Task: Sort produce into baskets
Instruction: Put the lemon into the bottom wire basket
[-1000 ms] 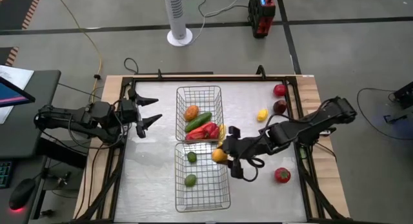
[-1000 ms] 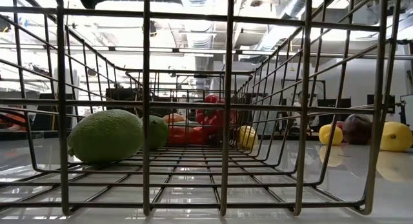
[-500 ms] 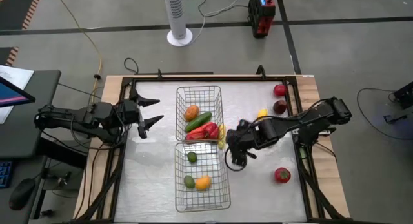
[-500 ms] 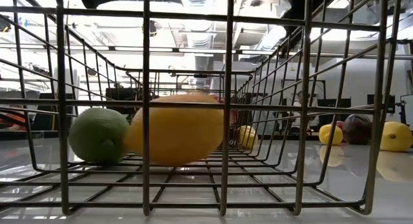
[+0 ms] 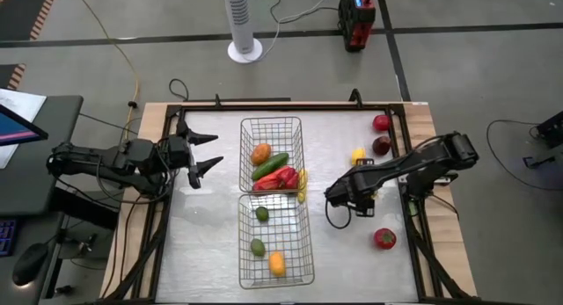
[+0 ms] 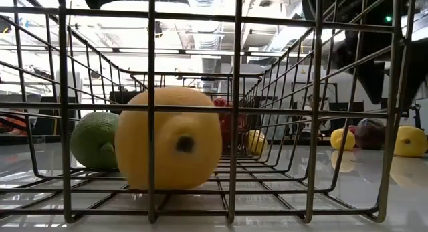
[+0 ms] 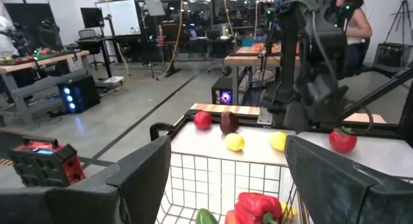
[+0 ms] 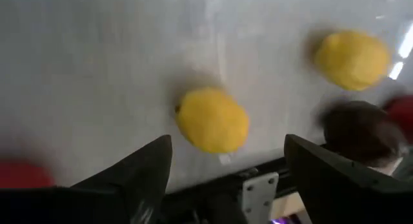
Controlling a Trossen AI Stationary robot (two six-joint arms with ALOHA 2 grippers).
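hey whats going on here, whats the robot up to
A two-armed robot is sorting toy produce into two wire baskets. The near basket holds two limes and an orange-yellow fruit; the far basket holds red peppers, a cucumber and an orange. The right gripper, open and empty, is over the table right of the baskets, facing a lemon. The left gripper waits open at the left.

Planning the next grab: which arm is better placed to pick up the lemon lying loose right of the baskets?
Right. Its open gripper hangs near that lemon, which is near the middle of its wrist view. The left gripper waits beyond the baskets.
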